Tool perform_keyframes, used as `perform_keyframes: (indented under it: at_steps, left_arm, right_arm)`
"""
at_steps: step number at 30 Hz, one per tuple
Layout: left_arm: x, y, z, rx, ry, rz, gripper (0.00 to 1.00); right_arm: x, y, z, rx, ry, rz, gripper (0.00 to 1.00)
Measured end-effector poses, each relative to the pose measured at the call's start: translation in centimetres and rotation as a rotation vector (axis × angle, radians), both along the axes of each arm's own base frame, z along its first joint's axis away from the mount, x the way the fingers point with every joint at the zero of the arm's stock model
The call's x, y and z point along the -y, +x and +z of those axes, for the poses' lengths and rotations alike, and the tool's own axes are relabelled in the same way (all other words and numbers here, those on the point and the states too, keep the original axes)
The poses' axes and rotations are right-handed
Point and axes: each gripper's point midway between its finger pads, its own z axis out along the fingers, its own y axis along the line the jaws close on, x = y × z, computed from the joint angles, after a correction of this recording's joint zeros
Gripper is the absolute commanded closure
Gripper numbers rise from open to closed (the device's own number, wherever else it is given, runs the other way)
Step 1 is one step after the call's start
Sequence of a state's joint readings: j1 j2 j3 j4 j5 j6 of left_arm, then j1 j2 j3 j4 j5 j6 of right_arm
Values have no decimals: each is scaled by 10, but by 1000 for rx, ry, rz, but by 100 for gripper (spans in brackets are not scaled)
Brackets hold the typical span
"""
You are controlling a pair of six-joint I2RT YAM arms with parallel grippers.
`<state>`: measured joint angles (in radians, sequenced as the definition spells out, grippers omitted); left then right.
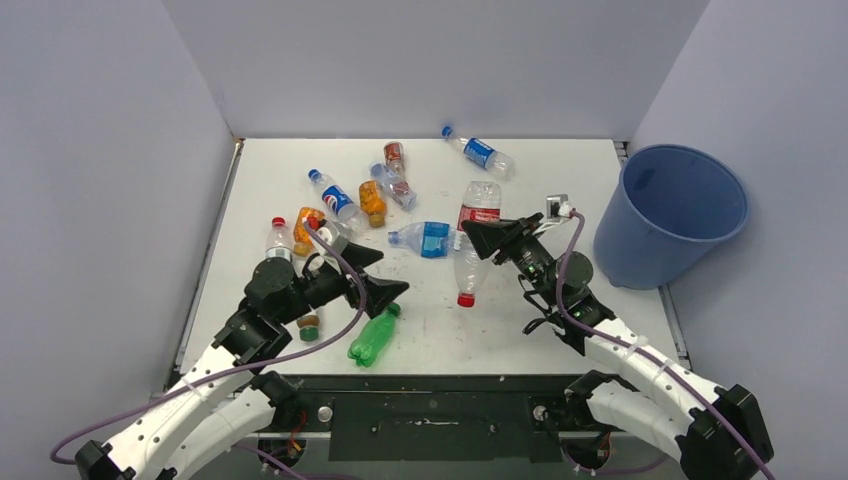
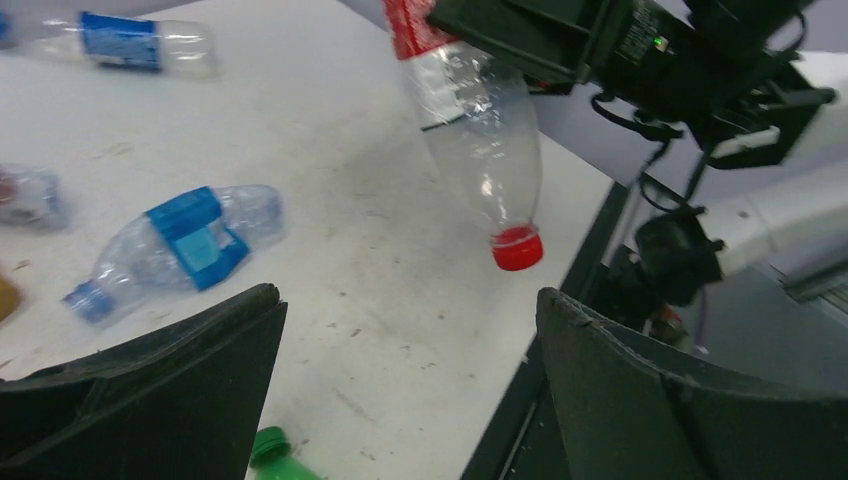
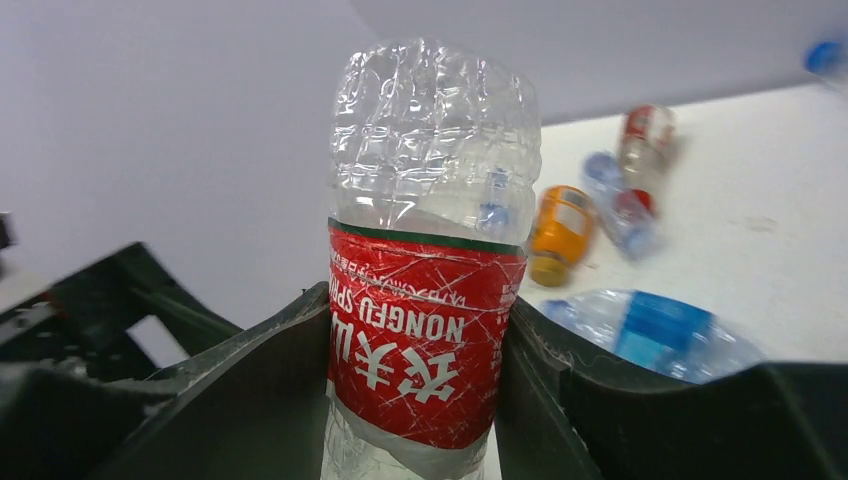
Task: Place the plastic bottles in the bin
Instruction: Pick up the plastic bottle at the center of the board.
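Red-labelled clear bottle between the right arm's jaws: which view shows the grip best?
Right wrist: the red-labelled bottle fills the frame, jaws closed on both sides of its label. Top external shows the bottle whole but small. Left wrist shows only its body and red cap.

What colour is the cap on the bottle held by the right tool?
Red. The cap shows best in the left wrist view, on the bottle.

White scuffed table point(image 1: 440, 330); plastic bottles point(image 1: 431, 239) lying scattered across it.
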<state>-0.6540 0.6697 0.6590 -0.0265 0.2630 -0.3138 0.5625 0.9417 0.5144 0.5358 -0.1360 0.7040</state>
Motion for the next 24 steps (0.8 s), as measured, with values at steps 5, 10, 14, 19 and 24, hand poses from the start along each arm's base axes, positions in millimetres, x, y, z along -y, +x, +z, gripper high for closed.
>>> perform_keyframes:
  at_steps: [5, 10, 14, 19, 24]
  left_arm:
    - [25, -33, 1, 18, -54, -240, 4]
    - [31, -49, 8, 46, -84, -336, 4]
    - [35, -56, 11, 57, -94, -382, 4]
    - [40, -62, 7, 25, -92, -429, 4]
    - [42, -70, 7, 22, -94, -468, 0]
  right_arm:
    - [-36, -33, 36, 107, 153, 167, 52]
    - [-70, -58, 40, 117, 233, 287, 53]
    - [-88, -71, 49, 143, 304, 338, 53]
    - [-91, -73, 63, 181, 391, 334, 53]
    - [-91, -73, 76, 214, 475, 324, 54]
